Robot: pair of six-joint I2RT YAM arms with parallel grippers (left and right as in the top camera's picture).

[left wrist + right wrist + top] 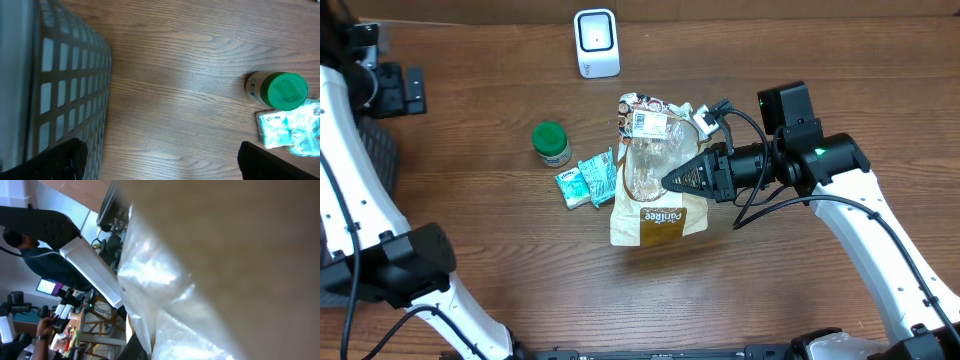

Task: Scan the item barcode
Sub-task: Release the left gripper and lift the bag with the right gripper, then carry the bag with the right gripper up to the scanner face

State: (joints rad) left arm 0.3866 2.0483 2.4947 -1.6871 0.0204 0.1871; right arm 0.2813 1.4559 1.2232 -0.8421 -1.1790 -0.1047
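Above the table's (840,60) centre, the bag (655,215) is held up in the air with its brown lower end toward the near edge and its clear window and crumpled top toward the far edge. A white printed label (646,122) sits at that top end, facing up. The scanner (597,42) stands beyond it near the far edge, apart from the bag, with a strip of bare wood between them.

To the bag's left, two tissue packets (588,181) lie on the table below it. A green-lidded jar (551,143) stands upright just beyond them. Open wood extends along the far right, across the near side, and between the jar and the left arm.

The right arm reaches in from the right, forearm roughly level and pointing left across the table. The right gripper (670,180) holds the bag up by its clear window, its fingers pressed together to a point and pinching the film. Most of the right wrist view is filled by crinkled plastic and brown paper close against the lens; the fingers themselves are not visible there.

The left arm stands at the table's left edge, wrist near the far left corner. The left gripper (167,162) faces down over bare wood, fingers (65,160) spread wide and holding nothing. A grey mesh basket (75,75) lies along its left; the jar and both packets show at its far right.
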